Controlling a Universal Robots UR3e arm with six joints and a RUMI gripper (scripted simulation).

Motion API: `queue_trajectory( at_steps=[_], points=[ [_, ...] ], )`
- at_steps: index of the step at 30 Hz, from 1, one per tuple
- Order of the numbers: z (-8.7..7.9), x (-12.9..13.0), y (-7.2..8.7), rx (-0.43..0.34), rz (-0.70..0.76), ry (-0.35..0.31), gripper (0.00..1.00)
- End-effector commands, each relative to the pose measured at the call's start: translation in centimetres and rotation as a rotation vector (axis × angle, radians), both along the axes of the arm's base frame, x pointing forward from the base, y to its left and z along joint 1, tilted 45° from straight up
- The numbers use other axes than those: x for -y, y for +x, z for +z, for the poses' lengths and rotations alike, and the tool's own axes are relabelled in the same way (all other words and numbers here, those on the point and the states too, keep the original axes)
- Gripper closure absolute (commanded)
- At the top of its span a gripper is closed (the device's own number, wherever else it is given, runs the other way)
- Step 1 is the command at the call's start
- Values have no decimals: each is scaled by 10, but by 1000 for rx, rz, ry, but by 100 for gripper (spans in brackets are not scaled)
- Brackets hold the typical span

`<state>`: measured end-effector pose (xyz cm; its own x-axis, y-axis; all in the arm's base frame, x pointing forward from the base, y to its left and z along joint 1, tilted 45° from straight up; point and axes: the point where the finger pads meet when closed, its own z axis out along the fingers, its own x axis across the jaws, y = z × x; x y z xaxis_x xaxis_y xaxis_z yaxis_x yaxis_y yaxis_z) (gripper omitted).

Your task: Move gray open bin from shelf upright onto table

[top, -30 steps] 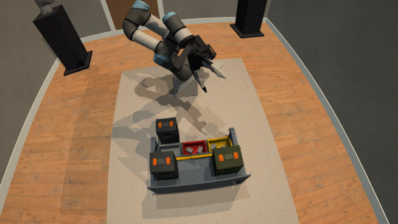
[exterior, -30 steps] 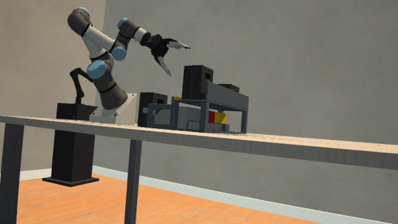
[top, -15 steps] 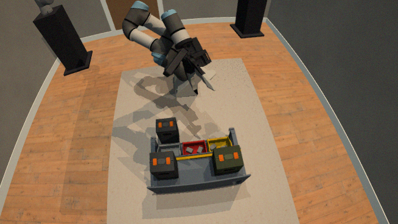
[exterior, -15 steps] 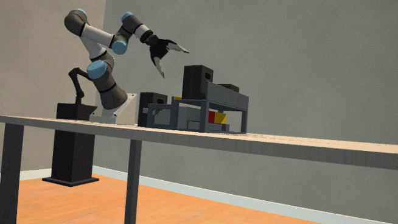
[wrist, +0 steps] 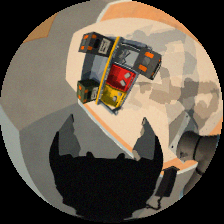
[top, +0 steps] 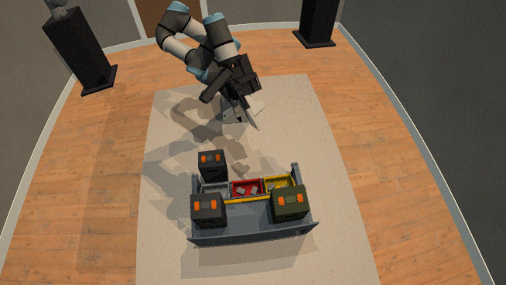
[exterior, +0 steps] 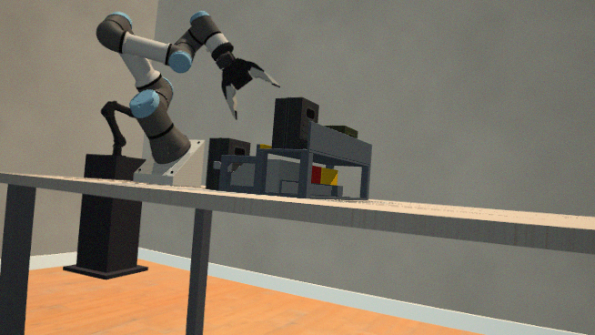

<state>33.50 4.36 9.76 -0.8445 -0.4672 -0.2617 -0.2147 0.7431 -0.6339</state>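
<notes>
The gray open bin (top: 213, 189) sits on the lower level of the gray shelf (top: 249, 211), at the left of a row, with small gray parts inside. It also shows in the wrist view (wrist: 128, 57). My gripper (top: 252, 112) is open and empty. It hangs high above the table near the arm's base, well behind the shelf and apart from the bin. The side view shows the gripper (exterior: 257, 101) above and behind the shelf. In the wrist view the open fingers frame the table edge below the shelf.
A red bin (top: 247, 187) and a yellow bin (top: 278, 181) stand beside the gray bin. A black box (top: 207, 209) and a green box (top: 289, 202) sit on the shelf top. Another black box (top: 212, 165) stands on the table just behind the gray bin.
</notes>
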Motion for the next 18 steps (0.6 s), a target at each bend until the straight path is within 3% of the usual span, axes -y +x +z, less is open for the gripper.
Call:
queue_trajectory(
  at_steps=[1,7,12,18],
  points=[
    [2,11,0,-36,-71,-8,0],
    [2,11,0,-36,-71,-8,0],
    [9,59,-5,-107,-300,-43,0],
    [9,59,-5,-107,-300,-43,0]
  ],
)
